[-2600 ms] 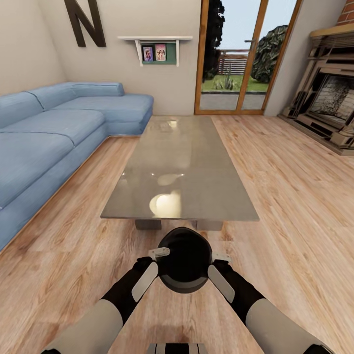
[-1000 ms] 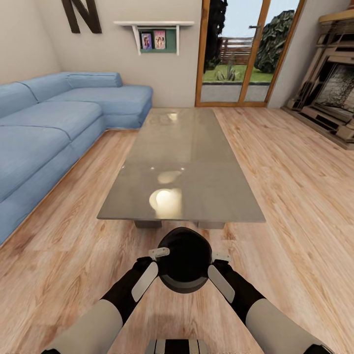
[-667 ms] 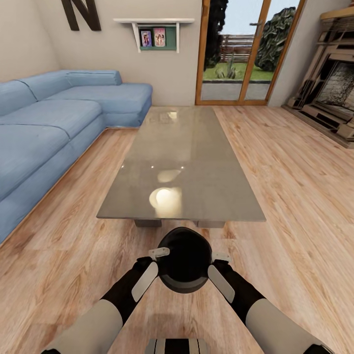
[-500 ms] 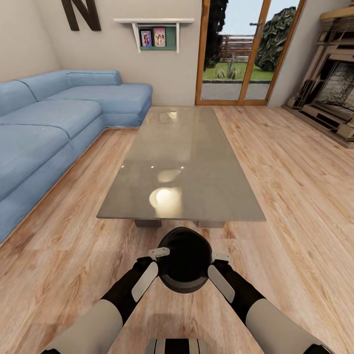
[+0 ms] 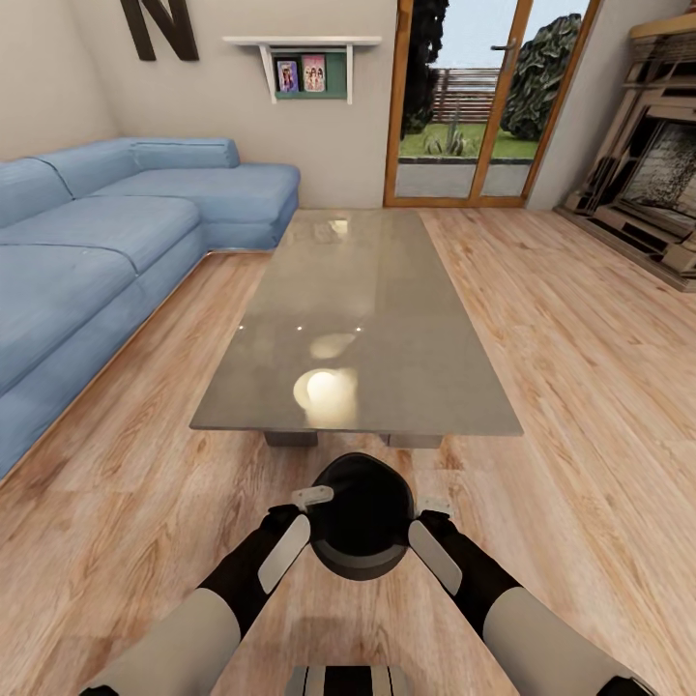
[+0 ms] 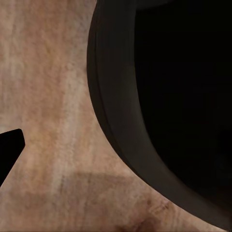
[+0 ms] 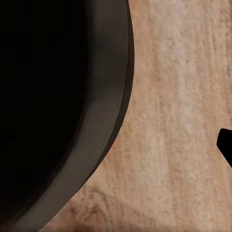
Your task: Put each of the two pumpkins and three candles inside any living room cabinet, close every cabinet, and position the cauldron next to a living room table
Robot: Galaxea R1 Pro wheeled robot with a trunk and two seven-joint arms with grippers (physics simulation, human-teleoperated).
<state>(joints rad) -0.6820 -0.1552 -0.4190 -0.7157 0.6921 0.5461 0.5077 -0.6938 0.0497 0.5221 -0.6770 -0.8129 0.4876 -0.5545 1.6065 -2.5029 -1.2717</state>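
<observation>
Before the table [image 5: 358,319], both arms forward, flanking cauldron [image 5: 362,512]

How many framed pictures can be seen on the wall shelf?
2. One picture stands at the left of the green niche under the white wall shelf; the other picture stands beside it, to its right. More may be hidden; they are small.

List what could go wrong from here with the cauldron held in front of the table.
The cauldron is pinched between the left gripper and right gripper at opposite rim sides; uneven arm motion could tip or drop it onto the floor. Driving further forward could knock it against the table edge just ahead.
</observation>
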